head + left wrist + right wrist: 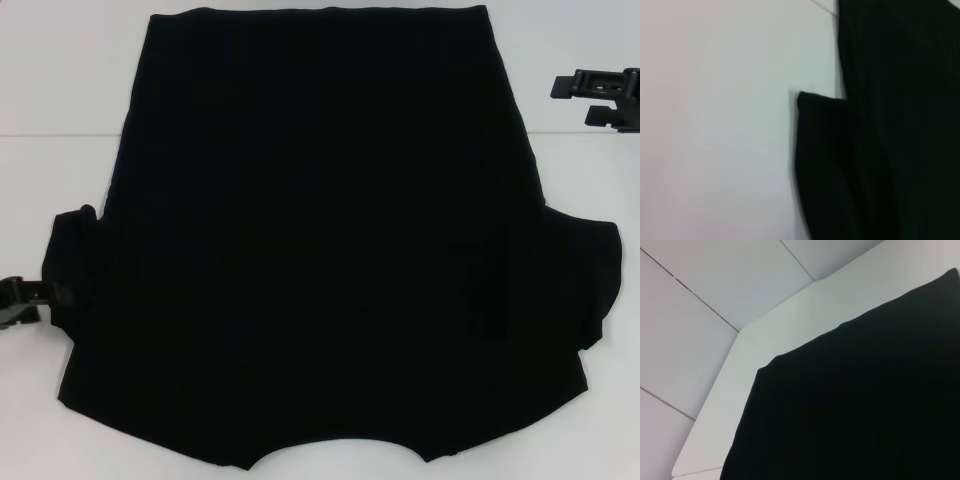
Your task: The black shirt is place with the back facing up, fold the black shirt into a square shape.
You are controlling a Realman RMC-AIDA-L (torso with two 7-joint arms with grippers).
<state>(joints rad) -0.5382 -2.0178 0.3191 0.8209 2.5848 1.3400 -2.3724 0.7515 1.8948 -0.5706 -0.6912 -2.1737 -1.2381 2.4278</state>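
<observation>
Left gripper [22, 298] at sleeve edge (touching), black shirt [320, 250] flat, right gripper [600, 92] apart

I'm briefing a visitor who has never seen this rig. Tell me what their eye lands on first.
The black shirt dominates, spread flat across the white table, neck opening nearest the robot. The left gripper sits at the shirt's left sleeve; the right gripper hangs off its far right corner.
</observation>
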